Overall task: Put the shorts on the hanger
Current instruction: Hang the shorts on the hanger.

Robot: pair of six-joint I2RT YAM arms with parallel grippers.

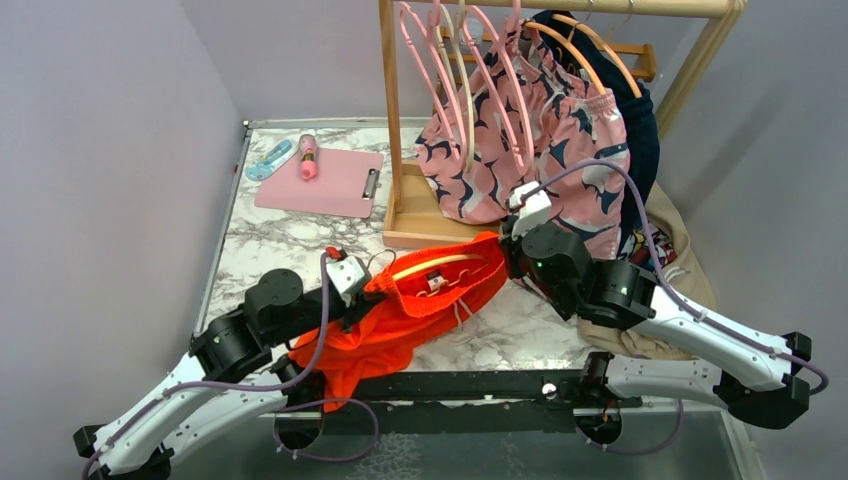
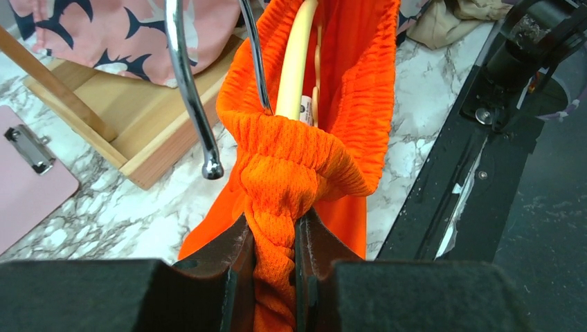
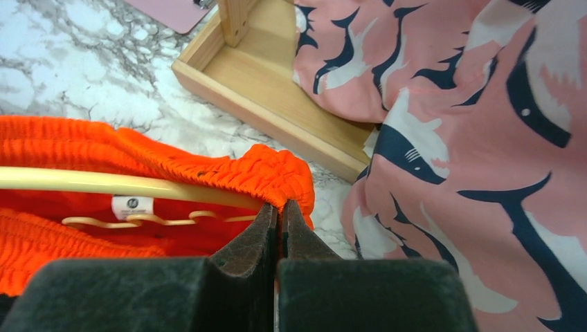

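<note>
The orange-red shorts [image 1: 400, 320] are stretched by the waistband between both grippers above the marble table. The pale-yellow hanger [image 1: 440, 265] lies inside the waistband opening; its bar also shows in the left wrist view [image 2: 297, 62] and the right wrist view [image 3: 104, 183]. Its metal hook [image 2: 190, 97] sticks out at the left end. My left gripper [image 2: 275, 232] is shut on a bunched fold of the shorts [image 2: 304, 159]. My right gripper [image 3: 278, 207] is shut on the waistband's right end [image 3: 277, 173].
A wooden rack [image 1: 425, 215] stands behind, with pink hangers [image 1: 440, 70], orange hangers [image 1: 590, 50] and pink shark-pattern shorts [image 1: 540, 140]. A beige garment [image 1: 680, 250] lies at the right. A pink clipboard [image 1: 320, 180] lies at the back left.
</note>
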